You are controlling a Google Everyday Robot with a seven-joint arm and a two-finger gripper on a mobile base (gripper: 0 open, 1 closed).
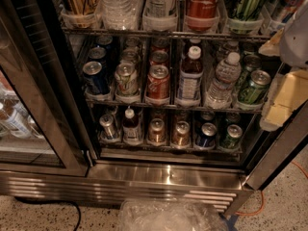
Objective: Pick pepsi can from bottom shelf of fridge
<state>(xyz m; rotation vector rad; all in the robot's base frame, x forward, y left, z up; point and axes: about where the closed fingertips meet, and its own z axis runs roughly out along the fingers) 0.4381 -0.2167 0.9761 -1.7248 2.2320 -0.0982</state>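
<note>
The end effector hangs at the right edge of the open fridge, a cream-coloured plastic-looking piece under a pale grey housing, level with the middle rack and above the row it needs. From here I cannot tell how far open it is, nor whether it has hold of anything.

Down and to its left, on the bottom shelf, sits the pepsi can: a small dark blue cylinder with a shiny silver top. It stands upright at the front of its lane, second from the right. A green can stands just beside it on the right and a copper-brown can on the left. The lanes seem meant to keep each drink in single file, which leaves little room at the sides; a reach from the front looks the likeliest way in.

The shelf is dark wire, dimmer than the racks above. The middle rack holds taller cans and ribbed water bottles. Below, the brushed steel base ends in a slatted grille, and something crinkled and clear lies on the speckled floor.
</note>
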